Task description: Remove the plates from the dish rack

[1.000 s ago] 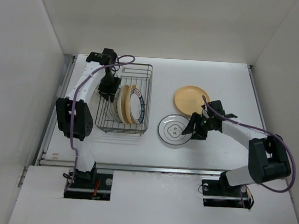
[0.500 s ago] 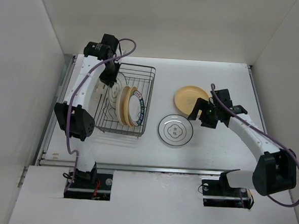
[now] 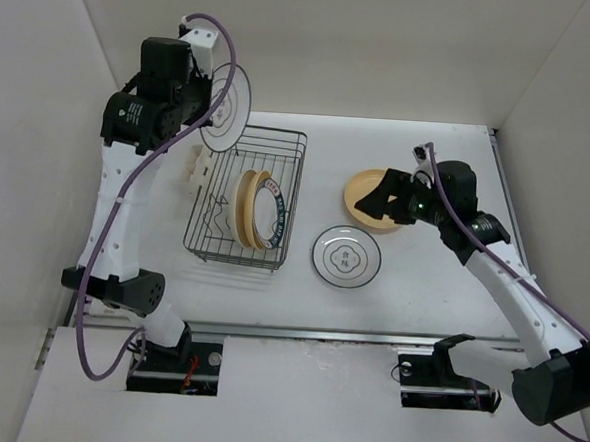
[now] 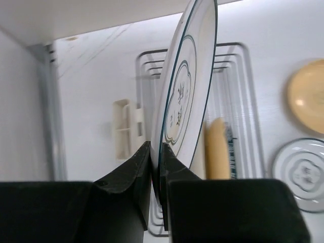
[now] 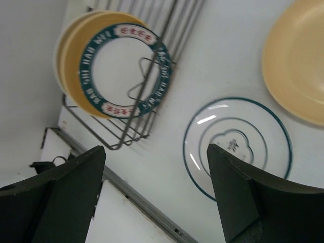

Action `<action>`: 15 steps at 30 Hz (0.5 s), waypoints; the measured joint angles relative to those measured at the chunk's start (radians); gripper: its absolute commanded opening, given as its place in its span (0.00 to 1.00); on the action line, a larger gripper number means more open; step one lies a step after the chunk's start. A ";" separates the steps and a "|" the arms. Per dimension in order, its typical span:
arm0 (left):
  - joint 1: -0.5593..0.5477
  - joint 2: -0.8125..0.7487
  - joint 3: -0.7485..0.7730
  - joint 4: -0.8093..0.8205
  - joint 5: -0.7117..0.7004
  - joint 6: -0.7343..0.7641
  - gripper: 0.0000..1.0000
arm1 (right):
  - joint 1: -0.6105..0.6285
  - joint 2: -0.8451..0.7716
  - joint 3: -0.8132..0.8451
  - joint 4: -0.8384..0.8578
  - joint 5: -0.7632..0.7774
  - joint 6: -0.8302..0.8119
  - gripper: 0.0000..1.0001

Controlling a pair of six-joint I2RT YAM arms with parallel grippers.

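white ringed plate (image 4: 185, 96), on edge, its lower rim clamped between the fingers of the left tool (image 4: 155, 167); in the overhead view both sit at upper left, raised over the far edge of the dish rack (image 3: 280, 131). upright tan plates (image 3: 244, 206) and a teal-rimmed plate (image 3: 272, 212) stand in the rack. right tool (image 3: 388, 200), fingers wide apart and holding nothing, hovers at centre right above a lone tan plate (image 3: 361, 200), near a flat ringed plate (image 3: 346, 256) lying on the white counter (image 3: 439, 160). white walls enclose the counter.
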State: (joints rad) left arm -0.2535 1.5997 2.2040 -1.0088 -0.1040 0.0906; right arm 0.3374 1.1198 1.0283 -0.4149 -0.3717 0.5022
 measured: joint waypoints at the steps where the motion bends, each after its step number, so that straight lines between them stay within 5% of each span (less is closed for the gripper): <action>1: 0.000 -0.005 0.009 0.002 0.053 -0.007 0.00 | 0.004 0.004 0.005 0.030 -0.028 0.003 0.87; 10: -0.006 0.134 -0.021 -0.026 0.735 -0.075 0.00 | 0.024 0.075 0.018 0.313 -0.161 0.100 0.87; 15: -0.009 0.197 -0.101 -0.045 0.941 -0.093 0.00 | 0.031 0.149 0.024 0.382 -0.160 0.135 0.87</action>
State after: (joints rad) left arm -0.2623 1.7966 2.1025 -1.0542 0.8371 -0.0029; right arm 0.3687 1.2690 1.0523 -0.0326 -0.5320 0.6376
